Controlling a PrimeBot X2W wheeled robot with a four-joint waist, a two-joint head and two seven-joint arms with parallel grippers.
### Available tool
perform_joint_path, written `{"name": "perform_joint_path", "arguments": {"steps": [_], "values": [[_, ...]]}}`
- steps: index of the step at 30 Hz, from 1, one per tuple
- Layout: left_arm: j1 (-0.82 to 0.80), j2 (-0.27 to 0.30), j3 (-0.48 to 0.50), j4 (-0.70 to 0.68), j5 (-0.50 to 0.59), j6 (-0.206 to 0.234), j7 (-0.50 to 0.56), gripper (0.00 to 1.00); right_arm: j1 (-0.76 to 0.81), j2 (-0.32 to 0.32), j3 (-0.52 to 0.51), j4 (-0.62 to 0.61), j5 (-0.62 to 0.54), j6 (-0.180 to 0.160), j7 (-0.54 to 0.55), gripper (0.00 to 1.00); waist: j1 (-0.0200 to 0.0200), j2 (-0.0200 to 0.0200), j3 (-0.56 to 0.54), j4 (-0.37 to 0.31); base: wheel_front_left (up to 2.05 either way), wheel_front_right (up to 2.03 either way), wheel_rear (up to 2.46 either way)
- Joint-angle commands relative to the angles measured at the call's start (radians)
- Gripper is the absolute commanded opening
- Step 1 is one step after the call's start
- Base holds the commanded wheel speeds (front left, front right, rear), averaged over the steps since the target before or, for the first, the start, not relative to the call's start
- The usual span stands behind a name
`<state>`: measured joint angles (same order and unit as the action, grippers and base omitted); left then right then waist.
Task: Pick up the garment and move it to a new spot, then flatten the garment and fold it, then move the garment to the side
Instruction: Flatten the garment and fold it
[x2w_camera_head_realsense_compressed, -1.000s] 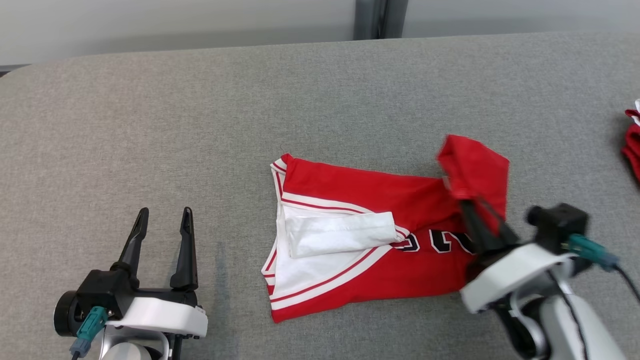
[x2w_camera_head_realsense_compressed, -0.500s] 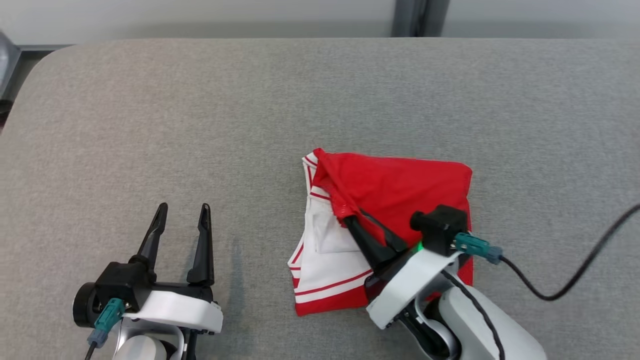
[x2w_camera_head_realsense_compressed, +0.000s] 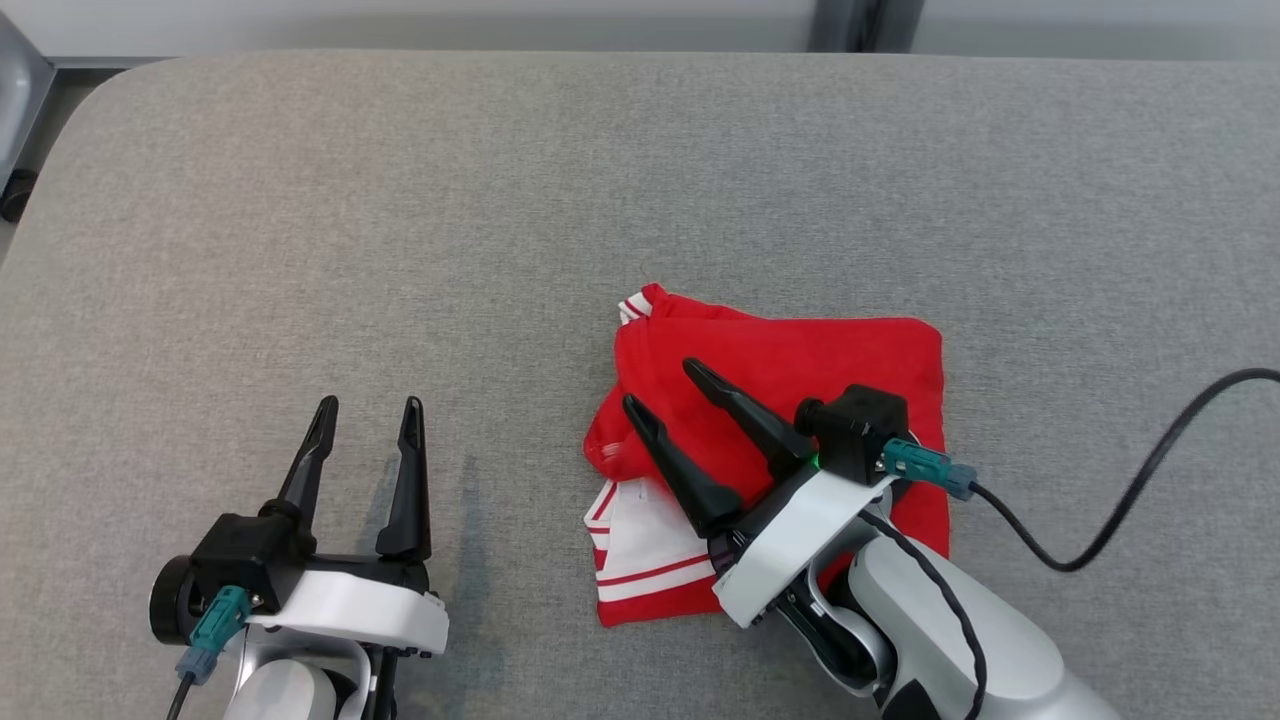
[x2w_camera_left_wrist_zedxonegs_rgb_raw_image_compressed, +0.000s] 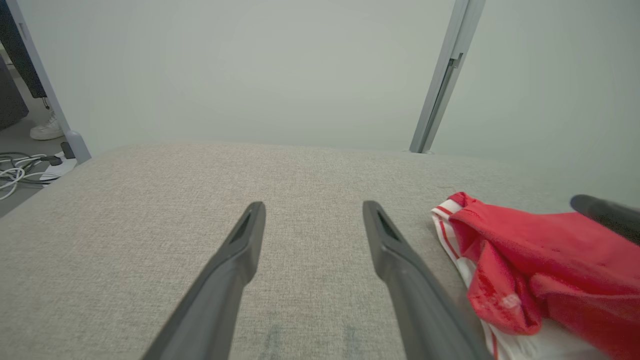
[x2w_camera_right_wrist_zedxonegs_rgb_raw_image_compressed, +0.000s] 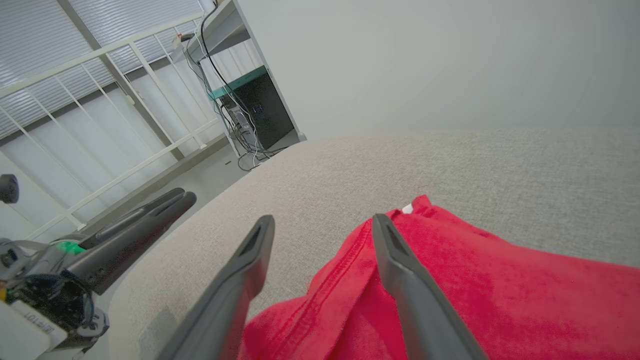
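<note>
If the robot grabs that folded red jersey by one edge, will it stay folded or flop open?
Probably flops open: the red jersey is thin cloth lying in loose, rumpled layers. Pushed, it would probably bunch rather than slide on the coarse grey tabletop.

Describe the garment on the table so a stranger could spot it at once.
Start from the wide grey fabric table. Right of its middle, under the open right claw, lies the garment, roughly folded. It is bright red with white striped trim at its near left corner, unlike the black left claw nearby.
</note>
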<state>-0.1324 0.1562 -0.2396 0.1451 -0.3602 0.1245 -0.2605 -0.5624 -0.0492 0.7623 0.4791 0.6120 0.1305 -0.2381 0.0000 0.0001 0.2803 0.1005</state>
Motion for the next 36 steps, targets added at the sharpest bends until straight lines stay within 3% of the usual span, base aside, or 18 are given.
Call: {"name": "perform_joint_path", "arguments": {"steps": [1,6,15,22,36], "values": [[-0.014,0.004,0.004,0.001,0.007,-0.002,-0.005,1.00,-0.008,-0.004,0.000,-0.015,0.013,0.000,-0.010,1.00,0.0000,-0.0001,-0.001,-0.007,0.00,0.00,0.00],[-0.005,0.007,0.010,0.002,0.011,-0.001,-0.005,1.00,-0.005,-0.005,-0.055,-0.072,-0.025,0.000,-0.024,1.00,0.0000,-0.0001,-0.012,-0.034,0.00,0.00,0.00],[0.022,0.016,0.018,-0.003,0.013,0.010,-0.005,1.00,0.139,-0.035,-0.417,-0.170,-0.224,0.000,-0.028,1.00,0.0000,-0.0001,-0.046,-0.064,0.00,0.00,0.00],[0.047,0.041,0.038,-0.015,0.010,0.026,-0.002,1.00,0.284,-0.076,-0.651,-0.239,-0.307,0.000,0.001,1.00,0.0000,-0.0001,-0.079,-0.075,0.00,0.00,0.00],[0.137,0.080,0.047,-0.064,0.001,0.053,0.048,1.00,0.488,-0.076,-0.761,-0.387,-0.374,0.000,0.094,1.00,0.0000,-0.0001,-0.194,-0.096,0.00,0.00,0.00]]}}
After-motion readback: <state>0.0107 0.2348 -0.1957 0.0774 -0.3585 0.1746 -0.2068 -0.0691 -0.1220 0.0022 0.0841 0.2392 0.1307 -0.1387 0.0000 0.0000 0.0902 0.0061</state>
